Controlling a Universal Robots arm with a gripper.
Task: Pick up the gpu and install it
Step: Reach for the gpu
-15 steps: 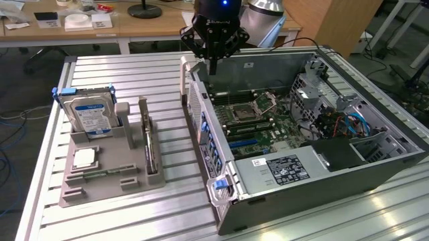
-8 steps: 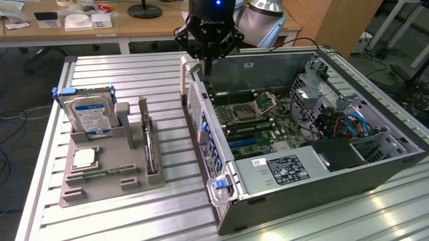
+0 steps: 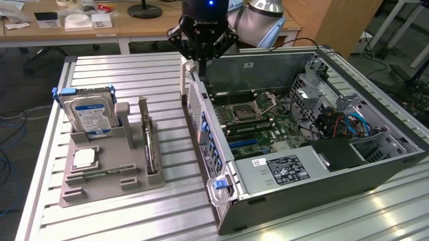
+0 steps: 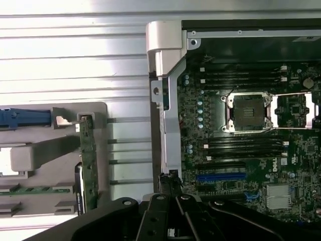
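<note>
The gpu (image 4: 89,160) stood on its long edge in a holder (image 3: 100,187) slot, a thin green card seen edge-on with a dark part against one face. It sat untouched, well apart from the end effector (image 3: 200,64), toward the exterior view's left of it.

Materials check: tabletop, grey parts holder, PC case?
Tabletop: bare metal slats, likely aluminium; ribbed, with shiny glare. Parts holder: probably plastic, matte grey; dull surface, blocky slots. PC case: sheet metal, dark grey, looks painted; thin folded walls.
</note>
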